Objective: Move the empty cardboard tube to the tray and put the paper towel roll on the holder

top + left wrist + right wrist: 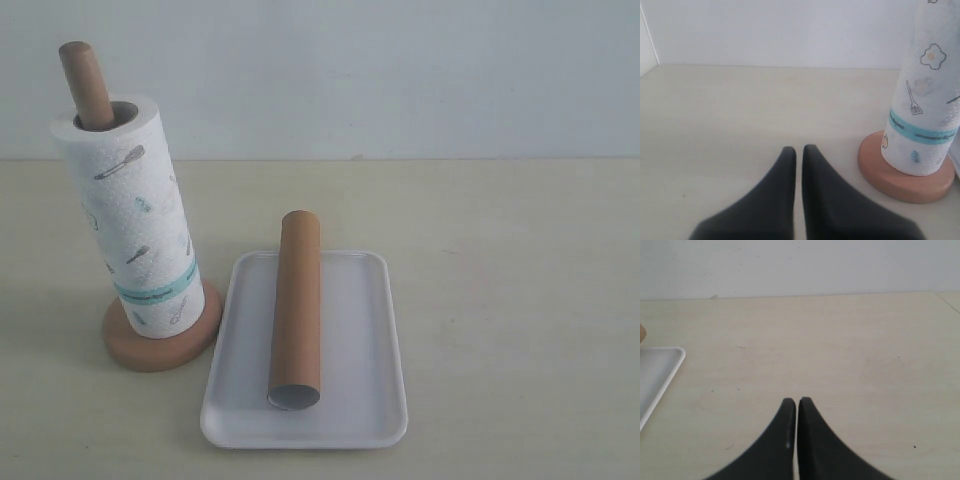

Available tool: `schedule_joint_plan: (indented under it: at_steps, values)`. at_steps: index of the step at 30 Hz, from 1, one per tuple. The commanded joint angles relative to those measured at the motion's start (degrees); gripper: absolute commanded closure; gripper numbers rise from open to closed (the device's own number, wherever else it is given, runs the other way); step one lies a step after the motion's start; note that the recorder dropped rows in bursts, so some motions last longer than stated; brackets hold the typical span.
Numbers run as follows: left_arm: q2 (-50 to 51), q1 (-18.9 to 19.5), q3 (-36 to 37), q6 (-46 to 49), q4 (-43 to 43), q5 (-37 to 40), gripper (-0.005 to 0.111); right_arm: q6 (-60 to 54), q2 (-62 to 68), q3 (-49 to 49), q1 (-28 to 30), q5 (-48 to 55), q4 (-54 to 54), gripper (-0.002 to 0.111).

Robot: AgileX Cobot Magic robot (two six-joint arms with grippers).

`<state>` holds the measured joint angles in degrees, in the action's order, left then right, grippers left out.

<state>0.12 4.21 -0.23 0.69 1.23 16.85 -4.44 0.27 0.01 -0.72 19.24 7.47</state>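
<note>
**A:** Where's the paper towel roll (135, 225)?

**B:** Upright on the holder (160, 345), pole poking out of its core, over toward the left edge of the bench (520, 300).

**A:** And the empty cardboard tube (297, 310)?

**B:** Lying flat in the tray (365, 330), lengthwise, open end facing the near edge. The tray sits by that near edge, just beside the holder's base.

**A:** Grippers?

**B:** Left gripper (799, 150): fingers drawn together with nothing between them, near the holder. Right gripper (796, 401): same, closed on nothing, over bare bench beside the tray.
</note>
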Motion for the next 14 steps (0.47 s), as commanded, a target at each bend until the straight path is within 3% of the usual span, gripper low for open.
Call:
schedule_joint_plan:
  at_steps: [1, 14]
  values:
    - [-0.1, 0.2, 0.2, 0.2, 0.5, -0.1, 0.103, 0.0, -0.3, 0.0, 0.2, -0.2, -0.2, 0.107]
    - [-0.1, 0.2, 0.2, 0.2, 0.5, -0.1, 0.103, 0.3, -0.3, 0.0, 0.2, -0.2, -0.2, 0.107]
